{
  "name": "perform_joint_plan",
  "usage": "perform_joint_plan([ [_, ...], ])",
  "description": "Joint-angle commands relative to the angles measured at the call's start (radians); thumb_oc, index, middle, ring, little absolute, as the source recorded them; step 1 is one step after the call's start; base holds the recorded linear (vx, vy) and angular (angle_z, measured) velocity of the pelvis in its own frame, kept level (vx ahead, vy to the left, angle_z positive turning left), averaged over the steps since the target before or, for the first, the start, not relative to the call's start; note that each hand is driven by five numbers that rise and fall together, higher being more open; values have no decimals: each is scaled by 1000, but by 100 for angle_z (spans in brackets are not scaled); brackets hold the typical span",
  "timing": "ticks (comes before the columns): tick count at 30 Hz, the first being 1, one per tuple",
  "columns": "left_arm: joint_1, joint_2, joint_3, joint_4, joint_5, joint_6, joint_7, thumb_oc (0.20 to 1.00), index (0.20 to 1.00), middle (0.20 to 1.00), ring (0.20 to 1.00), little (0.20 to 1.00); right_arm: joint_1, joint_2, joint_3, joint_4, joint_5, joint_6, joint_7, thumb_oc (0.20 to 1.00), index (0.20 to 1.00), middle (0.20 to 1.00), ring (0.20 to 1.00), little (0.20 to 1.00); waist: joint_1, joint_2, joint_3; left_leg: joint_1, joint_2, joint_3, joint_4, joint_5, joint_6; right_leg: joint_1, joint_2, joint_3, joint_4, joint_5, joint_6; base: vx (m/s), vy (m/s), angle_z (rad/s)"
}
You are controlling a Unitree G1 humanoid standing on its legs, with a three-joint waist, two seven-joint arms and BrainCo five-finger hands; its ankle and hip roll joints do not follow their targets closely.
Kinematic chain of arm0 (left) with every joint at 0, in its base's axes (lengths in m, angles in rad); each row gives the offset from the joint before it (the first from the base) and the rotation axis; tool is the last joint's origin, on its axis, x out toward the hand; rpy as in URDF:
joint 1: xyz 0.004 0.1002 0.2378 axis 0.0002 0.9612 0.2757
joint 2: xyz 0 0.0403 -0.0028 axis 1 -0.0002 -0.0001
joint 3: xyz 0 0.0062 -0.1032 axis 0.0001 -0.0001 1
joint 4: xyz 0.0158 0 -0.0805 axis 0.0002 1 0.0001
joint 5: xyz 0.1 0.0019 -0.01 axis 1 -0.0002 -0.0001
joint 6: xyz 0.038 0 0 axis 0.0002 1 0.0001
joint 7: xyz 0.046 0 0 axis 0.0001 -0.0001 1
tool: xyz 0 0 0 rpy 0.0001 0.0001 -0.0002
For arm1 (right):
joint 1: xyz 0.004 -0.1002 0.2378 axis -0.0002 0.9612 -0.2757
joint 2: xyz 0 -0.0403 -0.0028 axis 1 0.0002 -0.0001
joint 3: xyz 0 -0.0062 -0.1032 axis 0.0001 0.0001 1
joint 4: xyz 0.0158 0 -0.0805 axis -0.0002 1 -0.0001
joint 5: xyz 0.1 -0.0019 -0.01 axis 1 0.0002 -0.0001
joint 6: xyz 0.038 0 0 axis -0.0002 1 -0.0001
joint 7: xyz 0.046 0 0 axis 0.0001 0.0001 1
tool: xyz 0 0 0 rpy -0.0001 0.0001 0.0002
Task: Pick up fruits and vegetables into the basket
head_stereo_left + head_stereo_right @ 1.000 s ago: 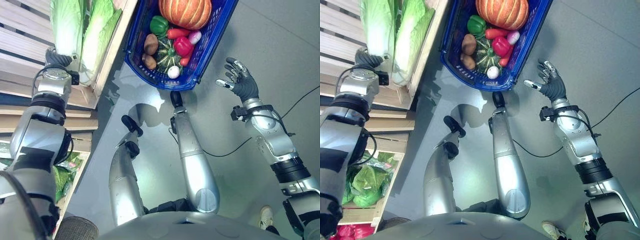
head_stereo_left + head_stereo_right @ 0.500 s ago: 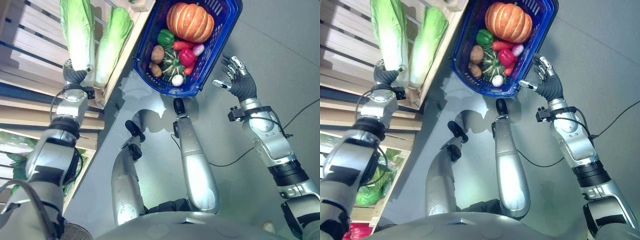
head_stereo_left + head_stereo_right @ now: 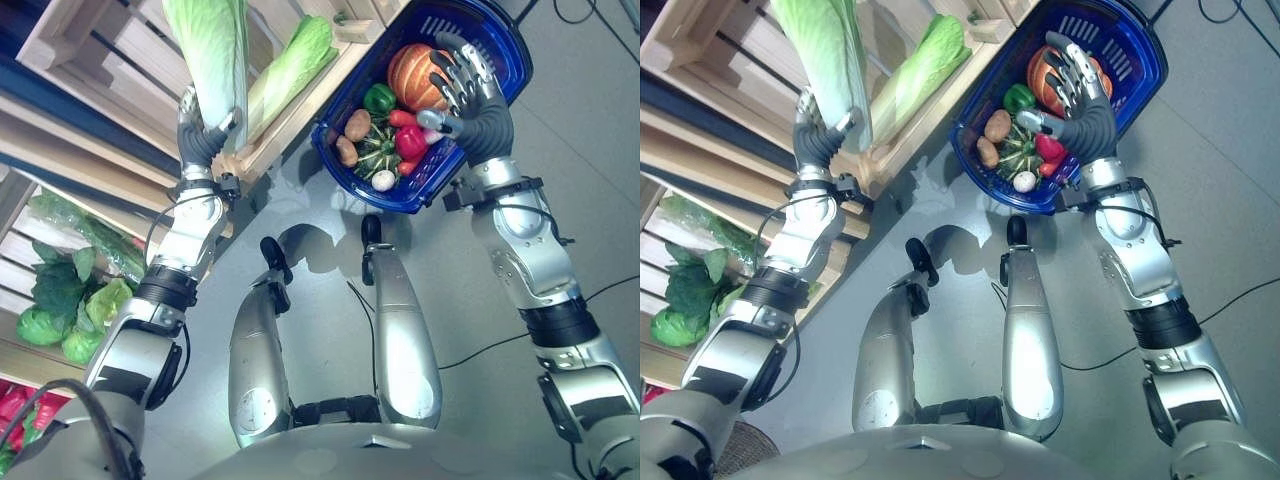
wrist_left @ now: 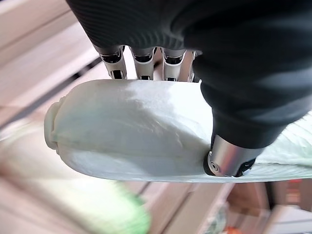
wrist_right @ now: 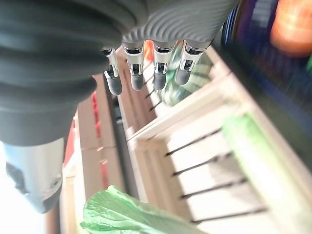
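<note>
Nearest to me on the left I see a low wooden shelf (image 3: 30, 365) holding leafy greens (image 3: 70, 300), a loose heap I cannot count. Above it stands a slatted wooden crate (image 3: 300, 110) with two napa cabbages. My left hand (image 3: 200, 135) has its fingers and thumb wrapped round the pale stem end of one cabbage (image 3: 212, 50), which stands clear of the crate slats; the left wrist view shows the thumb pressed across its white base with the fingers behind. The second cabbage (image 3: 292, 70) lies slanted in the crate just beside it, against the crate's front rail.

Farther on, the blue plastic basket (image 3: 500, 55) sits on the grey floor (image 3: 590, 240), next to the crate's corner. In it I count one orange pumpkin (image 3: 410, 75), one green pepper (image 3: 379, 98), one potato (image 3: 358, 124), a second brown tuber (image 3: 347, 150), one striped green squash (image 3: 378, 152), one red pepper (image 3: 410, 142), one small white round item (image 3: 383, 180), and a slim orange-red piece I take for a carrot (image 3: 403, 118); anything under them is hidden.

My right hand (image 3: 470, 95) hovers over the basket's near right side with fingers spread and straight, holding nothing, partly covering the pumpkin.
</note>
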Motion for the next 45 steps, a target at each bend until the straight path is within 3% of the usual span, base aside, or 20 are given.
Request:
perform_joint_plan([
  [1, -23, 59, 30, -133, 128, -88, 51, 200, 200, 200, 200, 200, -64, 59, 12, -96, 48, -38, -27, 1000, 1000, 1000, 1000, 1000, 9, -24, -18, 12, -28, 26, 116, -170, 44, 69, -1, -44, -66, -16, 36, -83, -180, 20],
  [2, -22, 54, 27, -156, 154, -105, 58, 200, 200, 200, 200, 200, -84, 72, 20, -94, 61, -44, -29, 1000, 1000, 1000, 1000, 1000, 20, -28, -18, 3, -29, 30, 108, -143, 55, 66, -3, -57, -80, 12, 28, -73, -166, 25],
  [7, -27, 26, -14, -221, 264, -147, 90, 200, 200, 200, 200, 200, -127, 126, 61, -60, 134, -46, -93, 1000, 1000, 1000, 1000, 1000, 52, -47, -18, 19, -35, 7, 113, -145, 62, 105, -1, -81, -89, 16, 29, 3, -129, 15],
  [13, -44, 12, -56, -244, 342, -162, 99, 200, 200, 200, 200, 200, -124, 202, 56, -19, 318, -104, -78, 1000, 1000, 1000, 1000, 1000, 74, -76, -18, 44, -37, -3, 116, -153, 69, 143, 1, -97, -92, 19, 30, 29, -121, 10],
  [18, -75, 40, -113, -242, 415, -101, 69, 200, 200, 200, 200, 200, -149, 221, 69, -12, 386, -91, -66, 1000, 1000, 1000, 1000, 1000, 84, -94, -18, 62, -37, -7, 125, -160, 74, 167, -2, -102, -94, 27, 34, 17, -76, 7],
  [27, -98, 83, -157, -250, 529, -47, 79, 200, 200, 200, 200, 200, -150, 225, 73, 43, 457, -91, -122, 1000, 1000, 1000, 1000, 1000, 85, -83, -18, 84, -39, -6, 124, -162, 74, 189, -10, -105, -99, 27, 37, 2, -4, 0],
  [34, -132, 99, -218, -256, 533, 95, -21, 200, 200, 200, 200, 200, -173, 208, 104, 81, 392, -41, -158, 1000, 1000, 1000, 1000, 1000, 81, -72, -18, 80, -38, -4, 118, -156, 72, 184, -12, -104, -101, 28, 42, -37, 23, 1],
  [45, -142, 106, -247, -288, 626, 161, -2, 200, 200, 200, 200, 200, -178, 190, 148, 142, 368, 34, -260, 1000, 1000, 1000, 1000, 1000, 81, -68, -18, 83, -40, -2, 108, -154, 70, 189, -13, -104, -113, 26, 45, -3, 1, 0],
])
